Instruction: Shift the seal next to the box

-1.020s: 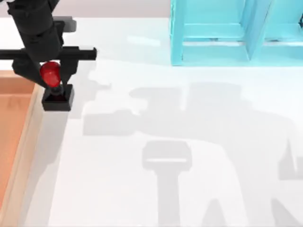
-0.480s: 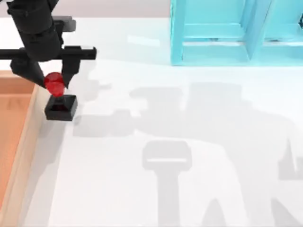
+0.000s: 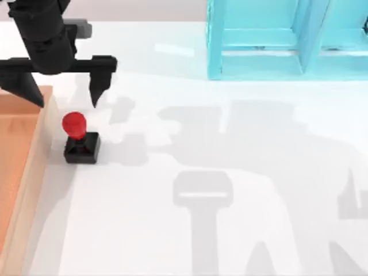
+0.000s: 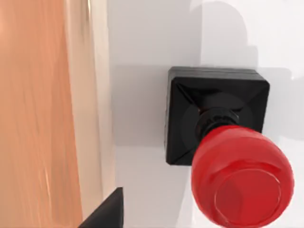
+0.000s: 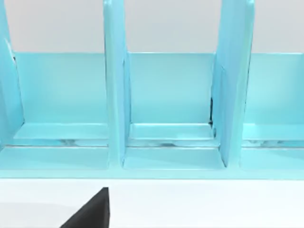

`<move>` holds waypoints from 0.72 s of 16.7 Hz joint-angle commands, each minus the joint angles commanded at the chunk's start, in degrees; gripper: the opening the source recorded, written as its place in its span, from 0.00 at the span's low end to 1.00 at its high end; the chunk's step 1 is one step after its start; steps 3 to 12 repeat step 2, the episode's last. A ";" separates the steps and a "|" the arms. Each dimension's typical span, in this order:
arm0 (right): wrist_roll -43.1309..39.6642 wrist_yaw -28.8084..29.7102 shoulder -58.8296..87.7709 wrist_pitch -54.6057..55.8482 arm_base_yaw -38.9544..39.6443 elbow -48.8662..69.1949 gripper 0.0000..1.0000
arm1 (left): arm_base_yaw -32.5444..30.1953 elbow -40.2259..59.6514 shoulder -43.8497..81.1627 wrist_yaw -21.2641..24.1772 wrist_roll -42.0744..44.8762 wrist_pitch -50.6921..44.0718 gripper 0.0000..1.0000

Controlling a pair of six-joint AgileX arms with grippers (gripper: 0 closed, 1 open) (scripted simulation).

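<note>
Up close, seal (image 4: 216, 137) stands beside box (image 4: 90, 95); overhead, left tool (image 3: 60, 95) spread above

one seal (image 3: 79, 138), one box (image 3: 23, 172), one shelf unit (image 3: 287, 40)

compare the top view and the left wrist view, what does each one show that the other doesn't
The top view alone shows the left tool, open and raised above the table with its fingers spread over the box's corner, and the cyan shelf unit at the table's far side. The left wrist view alone shows, close up, the bare strip of white table between the seal's black base and the box's rim, so the two are apart. Both show the seal standing upright, free of any grip, just beside the box.
</note>
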 joint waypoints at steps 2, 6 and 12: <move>0.00 0.00 0.00 0.00 0.00 0.00 1.00 | 0.00 0.00 0.00 0.00 0.00 0.00 1.00; 0.00 0.00 0.00 0.00 0.00 0.00 1.00 | 0.00 0.00 0.00 0.00 0.00 0.00 1.00; 0.00 0.00 0.00 0.00 0.00 0.00 1.00 | 0.00 0.00 0.00 0.00 0.00 0.00 1.00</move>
